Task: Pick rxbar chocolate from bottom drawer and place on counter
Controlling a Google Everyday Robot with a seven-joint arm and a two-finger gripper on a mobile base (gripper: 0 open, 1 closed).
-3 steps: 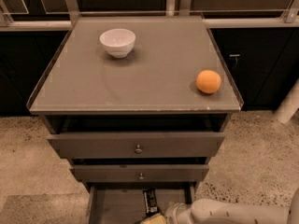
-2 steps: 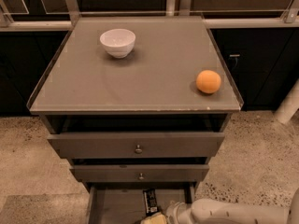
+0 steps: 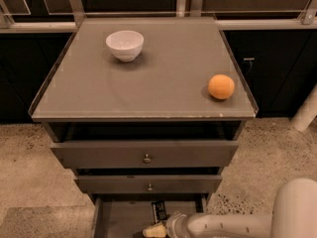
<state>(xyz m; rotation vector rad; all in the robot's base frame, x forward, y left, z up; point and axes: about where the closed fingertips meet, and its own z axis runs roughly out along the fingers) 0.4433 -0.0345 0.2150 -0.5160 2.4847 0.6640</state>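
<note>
— Speckled concrete floor (image 3: pixel 29 152) is showing on both sides of a grey-brown cabinet. How is the arm sitting?

— A smooth white arm (image 3: pixel 228 225) is lying almost level across the lower right corner, pointing leftward. Its gripper (image 3: pixel 154 229), cream-coloured at the tip, is hovering low inside the bottom drawer (image 3: pixel 119 219), which is standing pulled out. I cannot tell whether it is spread or closed.

— And the rxbar chocolate?

— The rxbar chocolate (image 3: pixel 159 210), a flat black wrapped rectangle, is lying on the drawer's bare floor, right by the gripper and farther back in the drawer. I cannot tell whether the two are touching.

— What is sitting up top?

— A round white bowl (image 3: pixel 125 44) is standing upright toward the back left of the glossy grey worktop (image 3: pixel 163 73). An orange (image 3: pixel 221 87) is resting near the right rim, well apart from the bowl. Underneath, the upper drawer (image 3: pixel 99 154) and the middle drawer (image 3: pixel 109 184) are each showing one small round knob.
</note>
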